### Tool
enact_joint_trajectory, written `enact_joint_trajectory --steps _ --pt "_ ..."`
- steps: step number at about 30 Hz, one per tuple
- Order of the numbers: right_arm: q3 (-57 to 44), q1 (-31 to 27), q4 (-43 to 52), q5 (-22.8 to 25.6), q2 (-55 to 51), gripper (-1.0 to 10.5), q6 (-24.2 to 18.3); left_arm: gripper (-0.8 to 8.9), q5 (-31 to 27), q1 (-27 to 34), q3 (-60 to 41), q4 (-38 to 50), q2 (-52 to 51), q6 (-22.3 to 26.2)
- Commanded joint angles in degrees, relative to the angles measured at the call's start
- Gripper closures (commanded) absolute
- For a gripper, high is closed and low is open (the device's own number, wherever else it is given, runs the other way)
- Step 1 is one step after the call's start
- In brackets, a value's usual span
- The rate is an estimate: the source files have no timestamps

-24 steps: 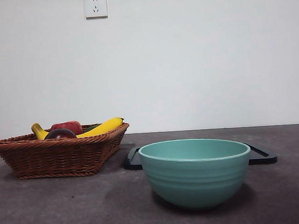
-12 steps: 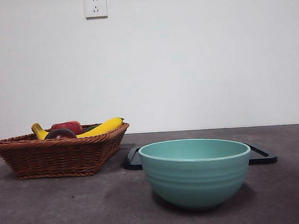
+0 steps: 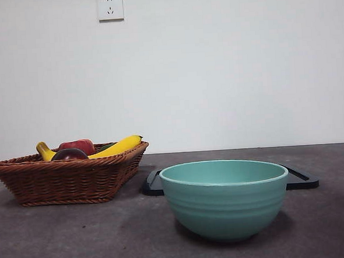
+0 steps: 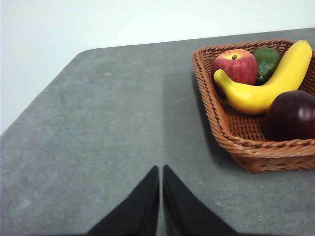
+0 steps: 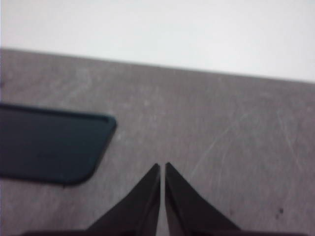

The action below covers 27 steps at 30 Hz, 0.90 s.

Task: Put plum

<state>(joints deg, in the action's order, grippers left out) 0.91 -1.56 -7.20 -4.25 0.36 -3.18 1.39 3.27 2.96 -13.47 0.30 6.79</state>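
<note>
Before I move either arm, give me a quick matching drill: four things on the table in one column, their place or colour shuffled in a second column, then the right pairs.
Things:
1. plum
2. banana
3. teal bowl
4. black tray

Place or colour:
A. on the bare table, in front of the black tray
B. yellow, lying in the wicker basket between the red apple and the plum
C. dark maroon, in the basket near its rim
D. flat on the table behind the bowl

Pairs: 1-C, 2-B, 3-A, 4-D
</note>
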Motion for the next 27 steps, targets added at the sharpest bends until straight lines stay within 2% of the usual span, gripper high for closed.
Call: enact_joint_trajectory --steps 1,27 --pt "-0.3 0.0 -1.9 0.2 -0.2 9.4 0.2 8.04 -0.1 0.2 -1.1 -0.6 -0.1 0.7" --pt "-0.3 0.0 -1.8 0.2 -0.2 9.4 0.2 8.04 -0.1 0.2 -1.1 -0.6 -0.1 0.7"
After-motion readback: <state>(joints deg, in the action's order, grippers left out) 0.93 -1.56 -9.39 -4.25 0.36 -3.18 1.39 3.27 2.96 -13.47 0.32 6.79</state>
